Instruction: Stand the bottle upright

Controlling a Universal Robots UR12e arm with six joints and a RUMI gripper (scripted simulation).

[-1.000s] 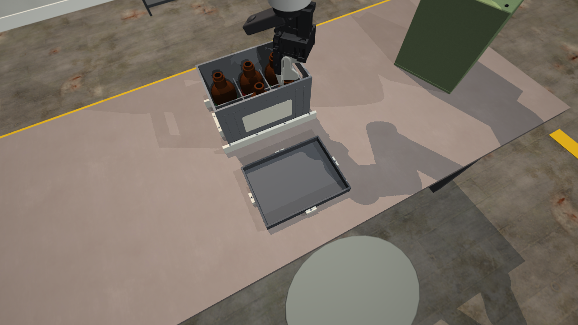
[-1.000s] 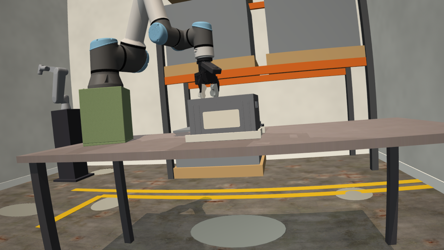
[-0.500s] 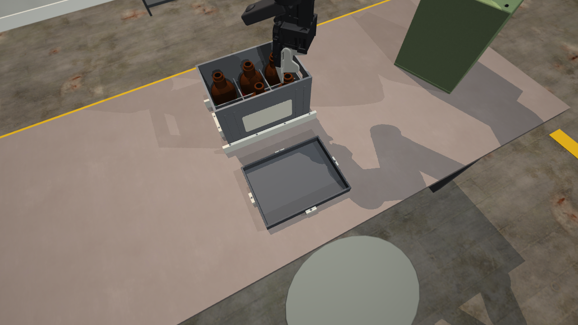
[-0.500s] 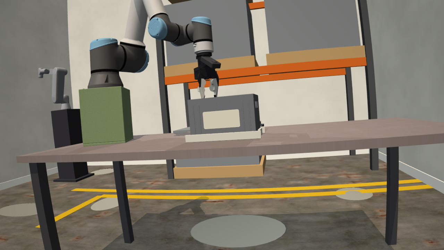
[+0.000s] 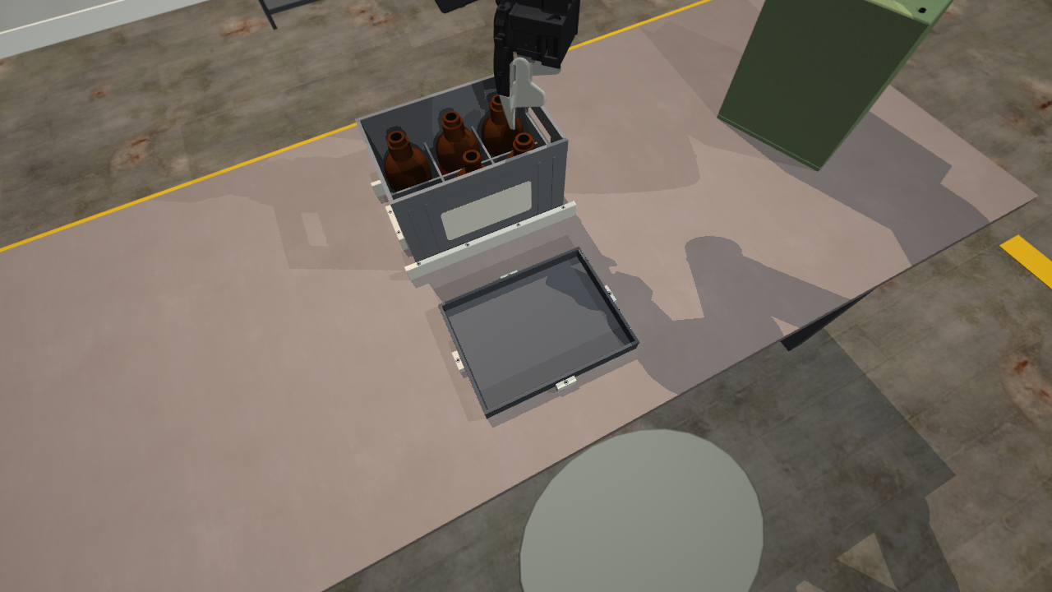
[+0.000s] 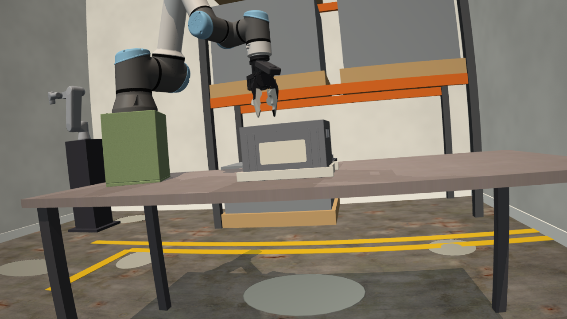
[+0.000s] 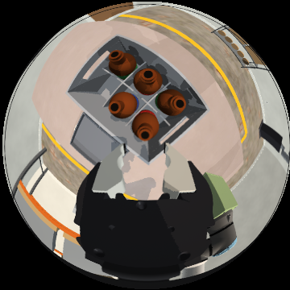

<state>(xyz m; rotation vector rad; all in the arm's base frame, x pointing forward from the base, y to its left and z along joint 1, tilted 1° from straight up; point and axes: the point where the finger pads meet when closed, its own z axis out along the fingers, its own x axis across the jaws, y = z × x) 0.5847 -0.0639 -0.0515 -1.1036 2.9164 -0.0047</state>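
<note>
A grey crate [image 5: 471,173] stands on the table and holds several brown bottles upright in its compartments. One bottle [image 5: 403,158] is at the left end and another [image 5: 523,141] at the front right. The wrist view looks down on the bottles' openings [image 7: 146,126] in the crate [image 7: 137,101]. My gripper [image 5: 517,99] hangs above the crate's right end, clear of the bottles. Its fingers stand apart with nothing between them, as the side view [image 6: 265,113] and the wrist view [image 7: 145,155] show. The empty grey tray [image 5: 540,327] lies just in front of the crate.
A tall green box [image 5: 823,73] carries the arm's base at the table's far right corner. A shelf rack [image 6: 336,87] stands behind the table. The table's front edge runs close to the tray.
</note>
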